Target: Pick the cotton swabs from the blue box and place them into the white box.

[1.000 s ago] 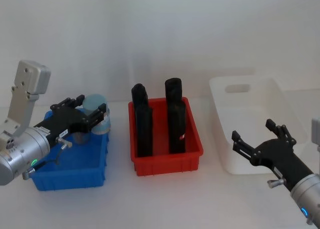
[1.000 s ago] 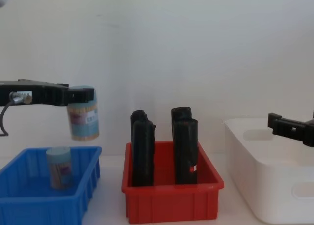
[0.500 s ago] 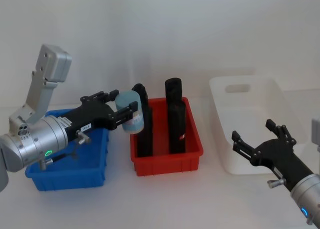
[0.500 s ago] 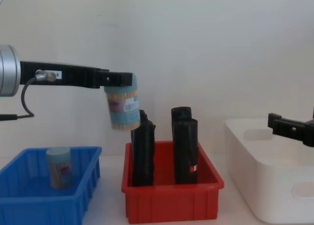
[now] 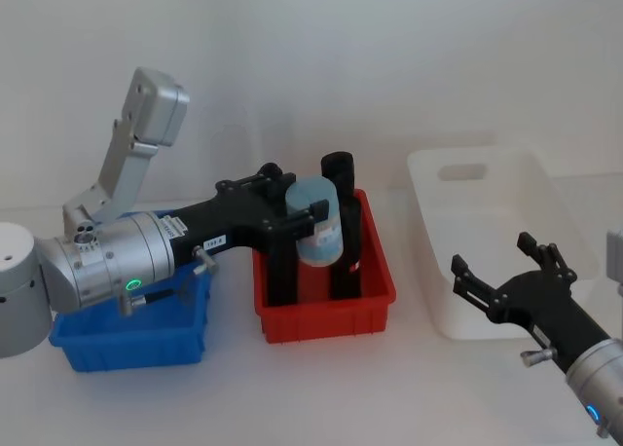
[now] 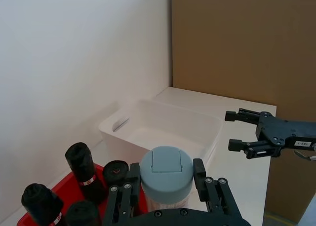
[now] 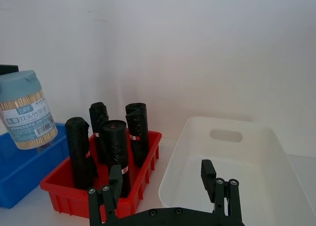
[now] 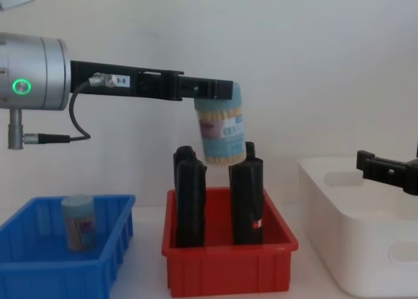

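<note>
A jar of cotton swabs [image 5: 316, 227] with a light-blue lid hangs in the air over the red bin, slightly tilted. My left gripper [image 5: 310, 210] is shut on it near the lid. The chest view shows the held jar [image 8: 221, 130] above the black rolls, and the left wrist view shows its lid [image 6: 166, 169] between the fingers. Another jar [image 8: 80, 222] stands upright in the blue box [image 8: 39, 273]. The white box [image 5: 438, 300] sits at the right. In front of it, my right gripper [image 5: 496, 254] hovers open with nothing in it.
A red bin [image 5: 326, 315] with several tall black rolls [image 5: 341, 173] stands between the blue box [image 5: 127, 334] and the white box [image 8: 353, 247]. The held jar passes just above the tops of the rolls. A white wall stands behind the table.
My left arm has carried the jar rightward and upward, from over the blue box to over the red bin. The right gripper has not moved.
</note>
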